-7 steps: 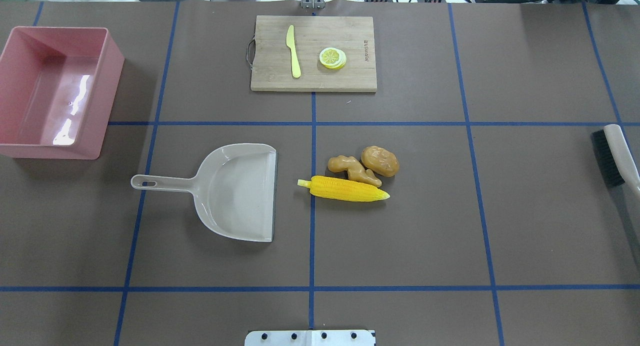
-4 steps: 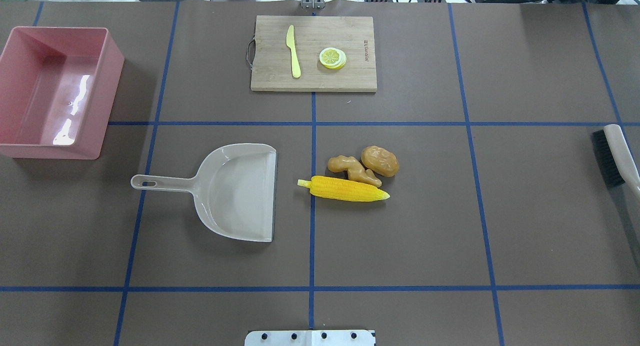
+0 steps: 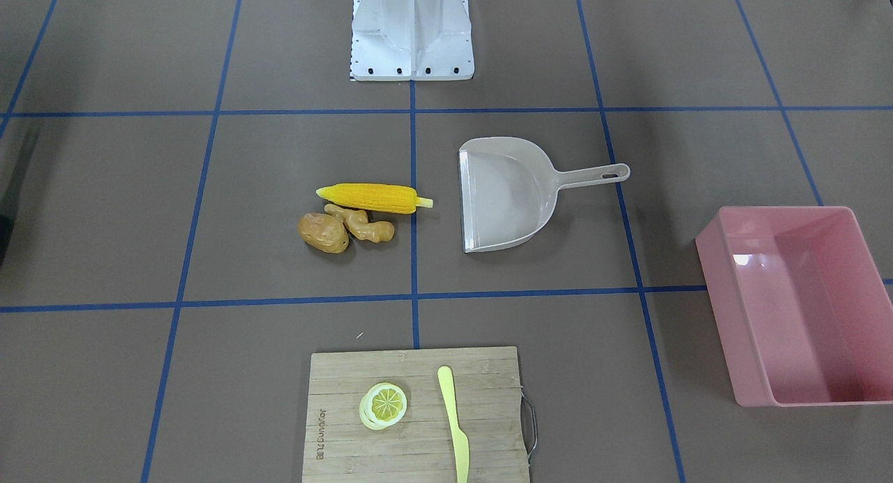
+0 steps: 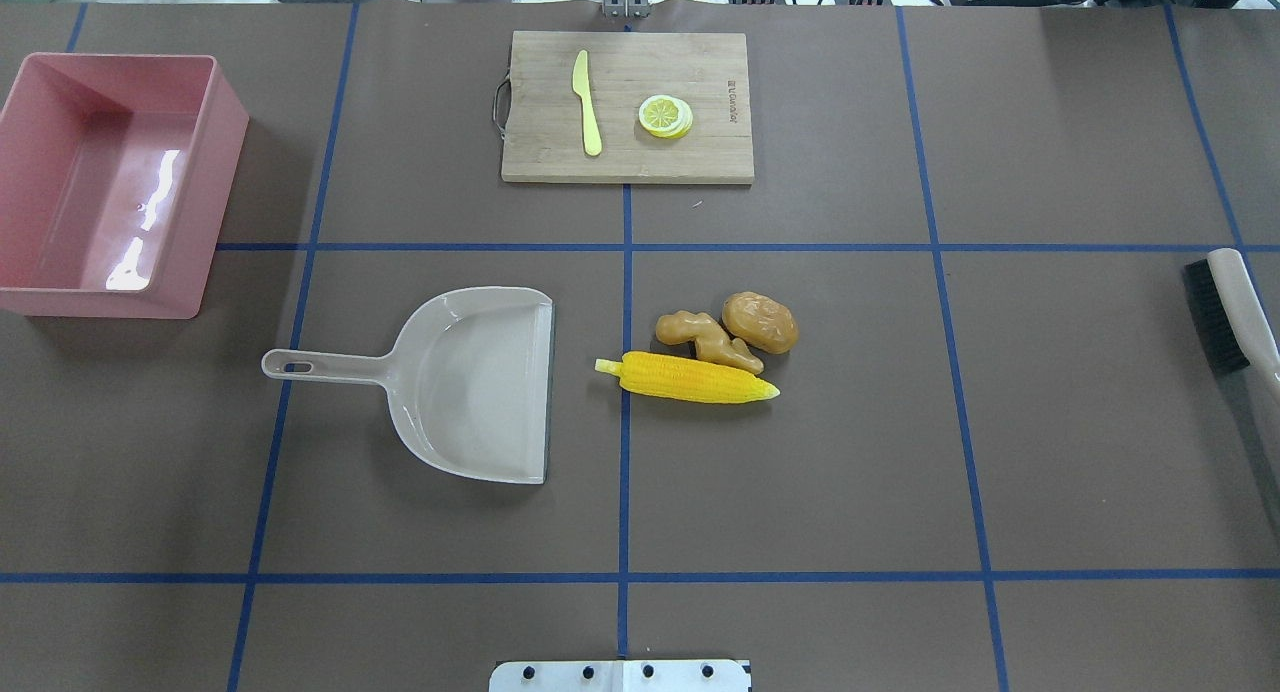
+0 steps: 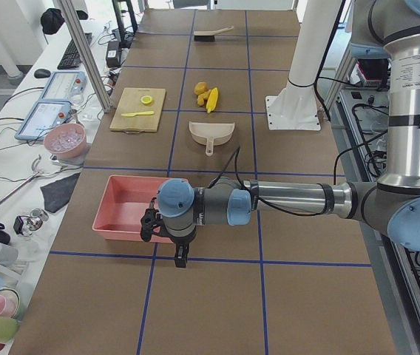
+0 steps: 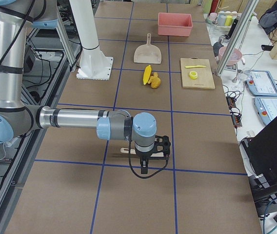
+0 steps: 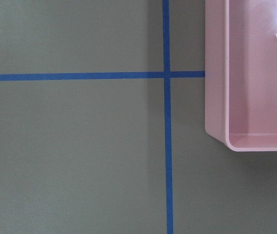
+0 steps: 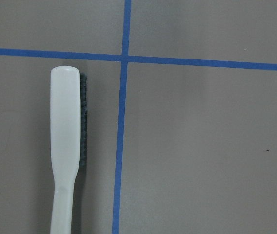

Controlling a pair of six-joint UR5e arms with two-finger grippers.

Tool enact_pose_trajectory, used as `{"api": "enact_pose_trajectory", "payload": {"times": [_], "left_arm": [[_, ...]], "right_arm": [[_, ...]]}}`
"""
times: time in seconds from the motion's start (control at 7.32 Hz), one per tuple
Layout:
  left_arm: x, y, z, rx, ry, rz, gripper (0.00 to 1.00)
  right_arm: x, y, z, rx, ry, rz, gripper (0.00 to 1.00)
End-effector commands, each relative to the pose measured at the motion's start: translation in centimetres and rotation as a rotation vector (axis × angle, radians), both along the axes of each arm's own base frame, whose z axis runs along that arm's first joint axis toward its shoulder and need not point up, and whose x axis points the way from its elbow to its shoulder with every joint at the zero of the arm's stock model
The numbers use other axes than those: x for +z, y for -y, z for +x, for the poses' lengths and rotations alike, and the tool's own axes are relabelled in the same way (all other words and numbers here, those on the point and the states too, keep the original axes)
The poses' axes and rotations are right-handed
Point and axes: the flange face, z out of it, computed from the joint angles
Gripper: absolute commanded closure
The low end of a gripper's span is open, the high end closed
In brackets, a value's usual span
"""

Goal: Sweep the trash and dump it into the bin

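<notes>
You cannot judge either set of jaws here. The left gripper (image 5: 182, 260) shows only from the table's left end, pointing down over the surface, and whether its jaws are spread or pressed together cannot be told. It hangs just beside the bin (image 4: 232, 142), off the bin's corner toward the left end. The left wrist view catches that pink corner (image 7: 216, 139) at its right edge. No fingers appear there.

The right gripper (image 6: 144, 169) is also seen only from the side, so you cannot tell its jaw state either. It points down over the brush (image 4: 1225, 312), which lies flat at the table's (image 4: 900, 472) right end. They do not touch.

The trash sits near the table's middle, well apart from both grippers. The corn cob (image 4: 688, 377) lies with its stalk end across the centre tape line. The ginger root (image 4: 708, 338) touches its far side, and the potato (image 4: 761, 322) is pressed against the ginger. Just to their left, the dustpan (image 4: 480, 382) faces them with its mouth, handle toward the left end. The bin stands near the far left corner.

At the middle of the far edge, the cutting board (image 4: 630, 157) carries the knife (image 4: 586, 102) and the lemon slice (image 4: 664, 115)
</notes>
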Motion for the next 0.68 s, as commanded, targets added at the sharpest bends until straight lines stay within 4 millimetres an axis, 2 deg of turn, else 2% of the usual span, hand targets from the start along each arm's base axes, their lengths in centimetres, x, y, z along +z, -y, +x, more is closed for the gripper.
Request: {"api": "enact_pose_trajectory", "payload": {"times": [0.0, 0.14, 0.27, 0.41, 0.55], "left_arm": [[-7.7, 0.5, 0.2, 0.003, 0.004, 0.074, 0.01], [-12.1, 4.3, 0.6, 0.016, 0.003, 0.042, 0.01], [-16.7, 6.9, 2.4, 0.05, 0.004, 0.044, 0.01], [-21.6, 9.4, 7.2, 0.134, 0.003, 0.129, 0.01], [-25.5, 10.5, 13.7, 0.245, -0.006, 0.199, 0.01]], "right_arm": [[0.9, -2.0, -0.6, -0.01, 0.001, -0.03, 0.0], [1.8, -3.7, -1.5, -0.033, 0.001, -0.056, 0.0], [2.1, -3.9, -2.7, -0.051, 0.0, -0.076, 0.0], [1.4, -3.5, -5.6, -0.059, -0.007, -0.124, 0.0], [0.8, -3.3, -7.2, -0.073, -0.016, -0.134, 0.0]]}}
